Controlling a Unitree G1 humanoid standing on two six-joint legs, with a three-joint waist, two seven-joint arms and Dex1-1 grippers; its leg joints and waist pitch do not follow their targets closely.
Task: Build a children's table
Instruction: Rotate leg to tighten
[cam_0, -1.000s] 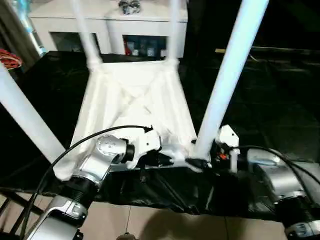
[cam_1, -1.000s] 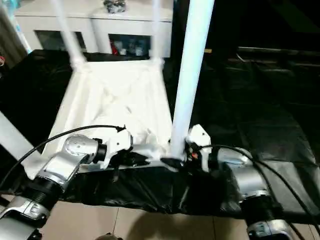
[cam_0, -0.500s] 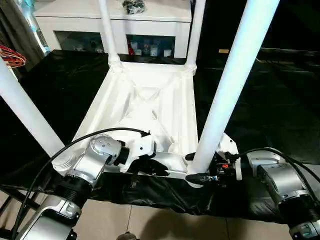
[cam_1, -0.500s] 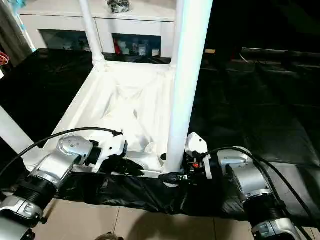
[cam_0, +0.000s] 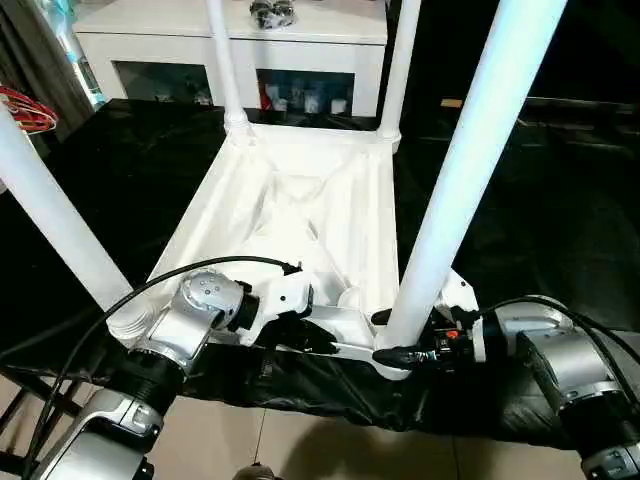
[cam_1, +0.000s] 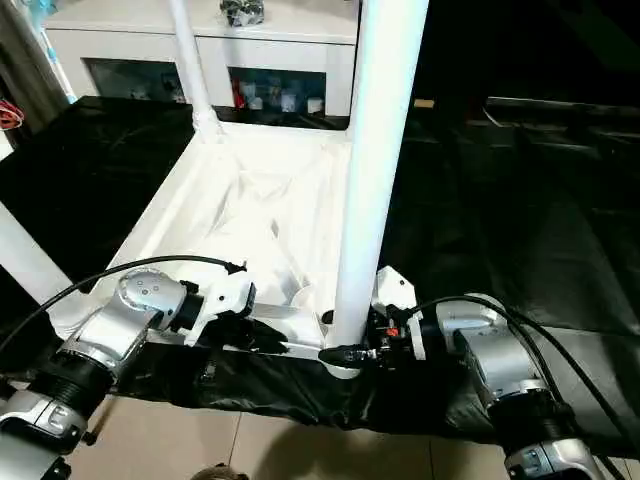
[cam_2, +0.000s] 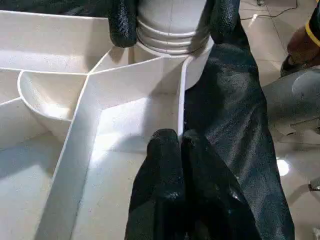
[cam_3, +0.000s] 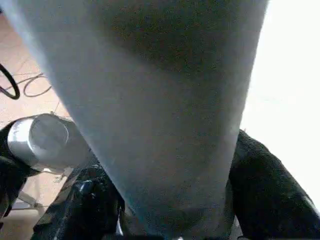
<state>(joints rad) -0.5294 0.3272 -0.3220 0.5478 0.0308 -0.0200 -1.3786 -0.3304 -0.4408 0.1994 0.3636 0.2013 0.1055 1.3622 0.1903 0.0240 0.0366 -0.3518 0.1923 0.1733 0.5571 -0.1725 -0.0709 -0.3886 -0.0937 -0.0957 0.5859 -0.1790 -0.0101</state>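
The children's table (cam_0: 300, 215) lies upside down on the black-draped tabletop (cam_0: 560, 220), its long axis running from near to far, all 4 legs pointing up. My right pincer (cam_0: 405, 335) has its fingers on either side of the near right leg (cam_0: 460, 190), at its flared base in the corner socket. My left pincer (cam_2: 172, 150), closed, pinches the thin wall of the near rim just beside it. If I twist or push off-axis, that leg may tilt or bind in the socket, or the whole table could slide off the near edge.
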